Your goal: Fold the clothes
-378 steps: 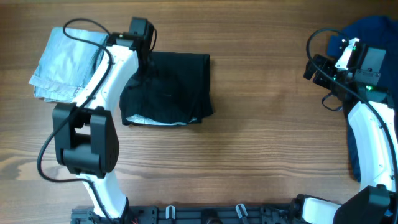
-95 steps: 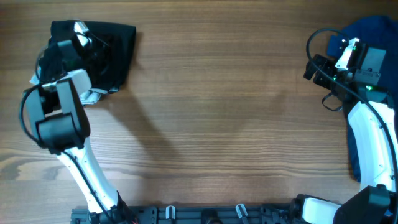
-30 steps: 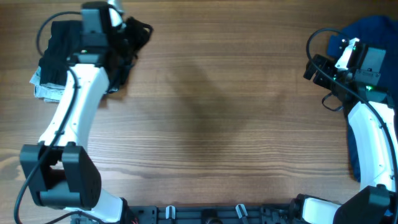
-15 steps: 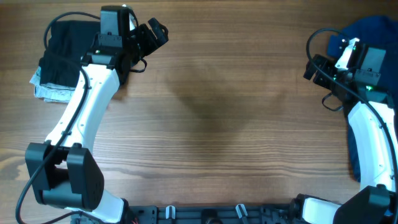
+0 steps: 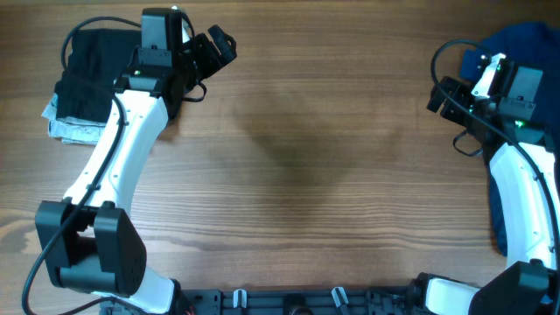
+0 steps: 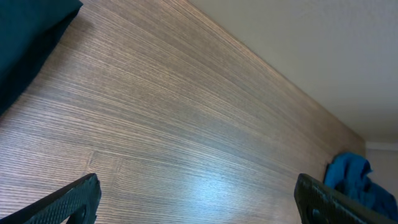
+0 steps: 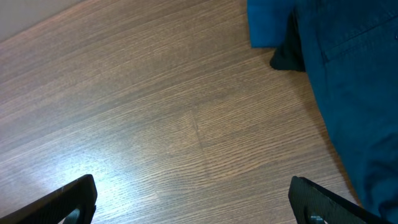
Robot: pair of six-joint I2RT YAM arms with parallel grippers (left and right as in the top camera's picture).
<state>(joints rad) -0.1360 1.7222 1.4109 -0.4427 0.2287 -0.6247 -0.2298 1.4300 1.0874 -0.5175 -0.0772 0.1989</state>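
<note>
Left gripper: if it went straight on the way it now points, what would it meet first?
Probably the bare table: the open left gripper tilts down toward it. The blue garment lies far off right; depth is unclear.

One table (image 5: pixel 306 175) carries three garments: one pair of black shorts (image 5: pixel 92 61) at its far-left corner, one pale denim piece (image 5: pixel 61 129) beneath them (only an edge shows), one royal-blue garment (image 5: pixel 529 39) at its far-right corner; two arms, left arm (image 5: pixel 114 166) and right arm (image 5: pixel 521 197)
</note>
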